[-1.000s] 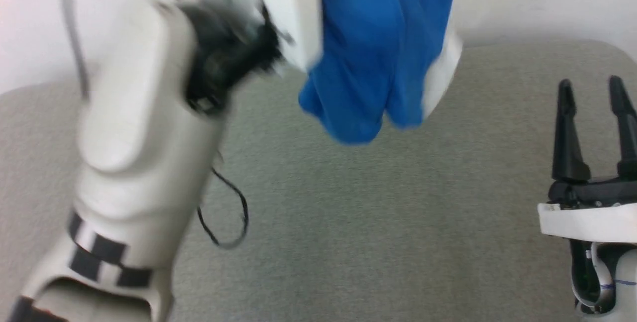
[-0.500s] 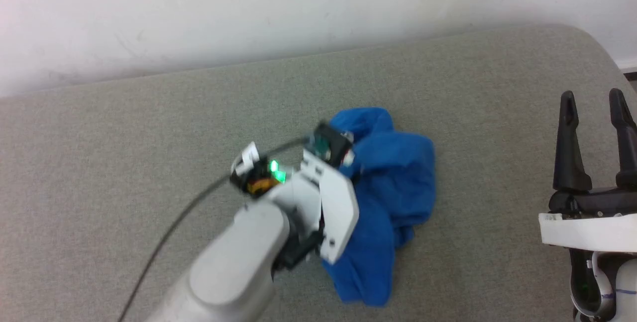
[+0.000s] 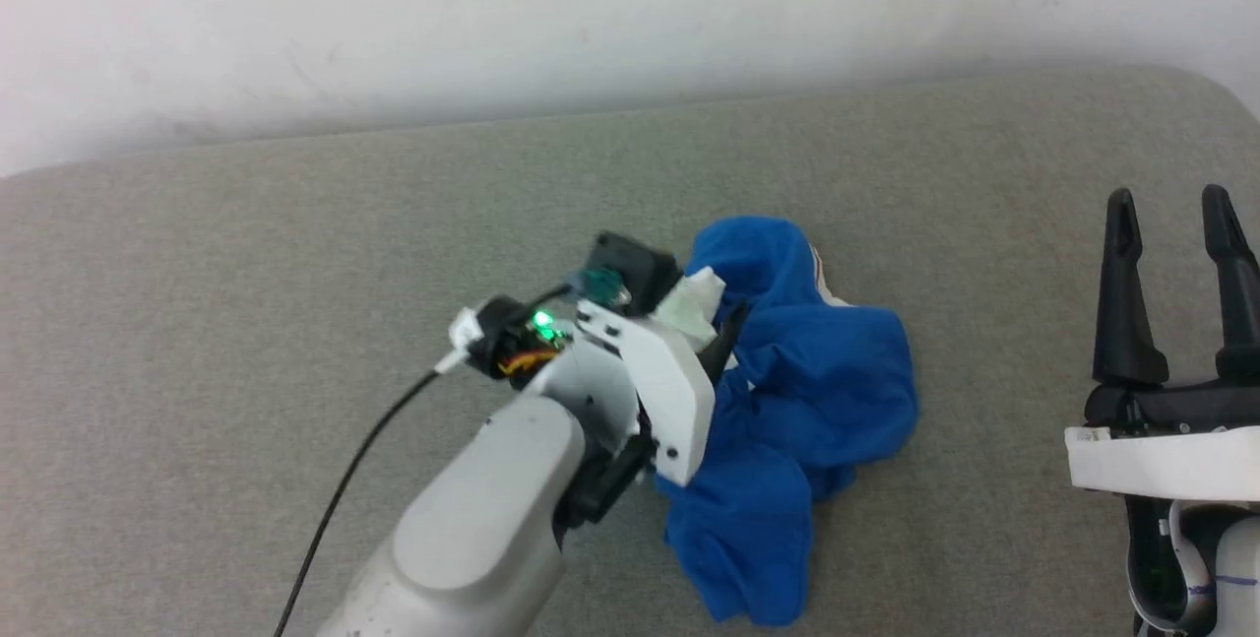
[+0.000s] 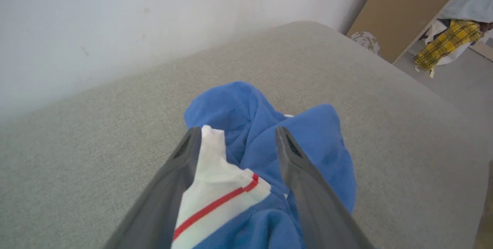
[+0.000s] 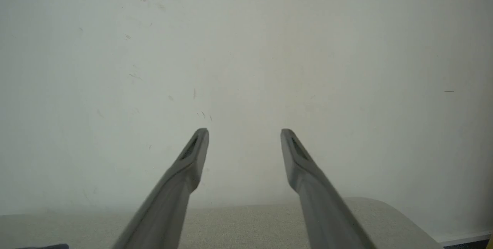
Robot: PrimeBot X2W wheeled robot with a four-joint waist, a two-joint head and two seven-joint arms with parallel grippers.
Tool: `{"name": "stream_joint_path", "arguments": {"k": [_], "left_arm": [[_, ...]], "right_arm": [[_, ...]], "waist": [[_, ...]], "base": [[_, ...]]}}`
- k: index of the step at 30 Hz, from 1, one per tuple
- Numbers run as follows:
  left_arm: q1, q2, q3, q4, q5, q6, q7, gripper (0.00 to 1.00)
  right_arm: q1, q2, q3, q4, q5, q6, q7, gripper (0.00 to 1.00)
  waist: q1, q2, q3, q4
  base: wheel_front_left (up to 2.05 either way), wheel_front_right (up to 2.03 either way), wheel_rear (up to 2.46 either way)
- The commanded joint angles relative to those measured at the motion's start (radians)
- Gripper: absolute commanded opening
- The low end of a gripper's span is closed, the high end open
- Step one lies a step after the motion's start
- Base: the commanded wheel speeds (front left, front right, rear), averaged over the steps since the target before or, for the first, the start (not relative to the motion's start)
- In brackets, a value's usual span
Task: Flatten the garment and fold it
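The garment (image 3: 817, 401) lies in a crumpled blue heap on the grey table (image 3: 246, 253), right of centre. My left gripper (image 3: 717, 327) reaches into the heap's left side from the lower left. In the left wrist view that gripper (image 4: 237, 133) stands open. A white sleeve with a red stripe (image 4: 215, 195) lies slack between its fingers, leaning on the left one, with blue folds (image 4: 308, 141) beyond. My right gripper (image 3: 1166, 199) is open at the table's right edge, well clear of the garment. In its own view the right gripper (image 5: 244, 131) faces the bare wall with nothing between its fingers.
A pale wall (image 3: 591, 17) runs behind the table's far edge. A black cable (image 3: 345, 479) trails from my left wrist over the table. Past the table's rounded right corner stand a brown board (image 4: 400, 10) and a yellow plaid cloth (image 4: 446, 43) on the floor.
A second ago the garment hung in the air from my shut left gripper. It came down onto the table, the left gripper opened, and the heap has slumped to the right.
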Motion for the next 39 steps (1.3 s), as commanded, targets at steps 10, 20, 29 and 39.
{"name": "stream_joint_path", "arguments": {"k": [10,20,29,39], "left_arm": [[0.151,0.124,0.222,-0.363,-0.046,0.118,-0.254,1.0],[0.474,0.204,0.411,-0.513,-0.049,0.204,-0.506,1.0],[0.657,0.177,0.45,-0.568,0.051,0.222,-0.537,1.0],[0.671,0.087,0.514,-0.581,0.132,0.156,-0.538,1.0]], "right_arm": [[0.063,0.002,0.001,0.005,0.006,0.005,0.006,1.0],[0.124,0.002,0.005,0.023,0.023,0.005,-0.003,1.0],[0.151,0.002,0.016,0.048,0.043,0.005,-0.015,1.0],[0.075,0.002,0.064,0.036,-0.012,0.005,0.037,1.0]], "waist": [[-0.0001,0.0001,-0.068,0.036],[-0.0001,0.0001,-0.072,0.017],[-0.0001,0.0001,-0.066,0.026],[-0.0001,0.0001,-0.04,0.053]], "base": [[0.0,0.0,0.0],[0.0,0.0,0.0],[0.0,0.0,0.0],[0.0,0.0,0.0]]}}
